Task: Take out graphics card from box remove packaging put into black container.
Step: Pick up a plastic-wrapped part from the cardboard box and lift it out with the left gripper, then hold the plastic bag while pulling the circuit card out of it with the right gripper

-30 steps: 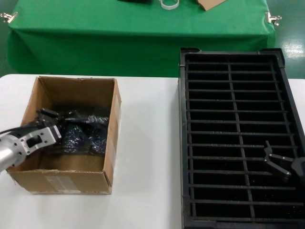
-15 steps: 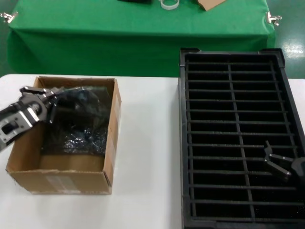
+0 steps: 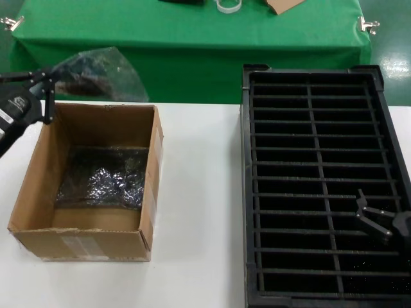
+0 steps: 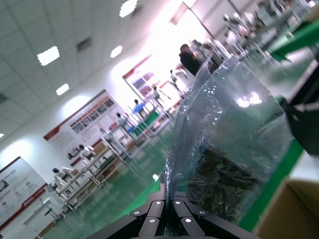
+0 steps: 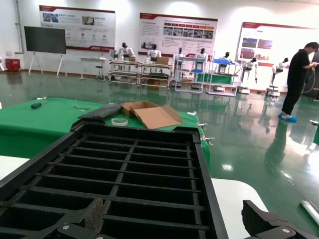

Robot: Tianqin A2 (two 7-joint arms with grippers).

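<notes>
Head view: the left claw (image 3: 43, 90) is raised above the far left corner of the cardboard box (image 3: 90, 240), pinching one edge of a crinkly antistatic bag (image 3: 96, 72) that hangs out to its right, clear of the box rim. A dark shape shows through the plastic, most likely the graphics card, but it is not plain here. More silvery packaging (image 3: 103, 186) lies on the box floor. The box sits on the white worktop (image 3: 199, 212), well apart from the black slotted container (image 3: 314, 160) on the right. The right claw (image 3: 376, 221) hangs low over the container's near right slots with its fingers spread and nothing between them.

Left wrist view: the left claw (image 4: 167, 201) is pressed together on the bag's bottom edge. The bag (image 4: 224, 149) stands up from it, and a dark board (image 4: 227, 181) sits inside the lower part, so the card is in the lifted bag, not yet unwrapped.

Right wrist view: the container (image 5: 139, 169) fills the foreground, its slots bare. The right claw's finger tips show at the picture's edge, apart.

The step in hand looks like lifting the bagged card out of the box. Next the bag needs carrying toward the middle, where the right claw can take hold and the card can be drawn out.
</notes>
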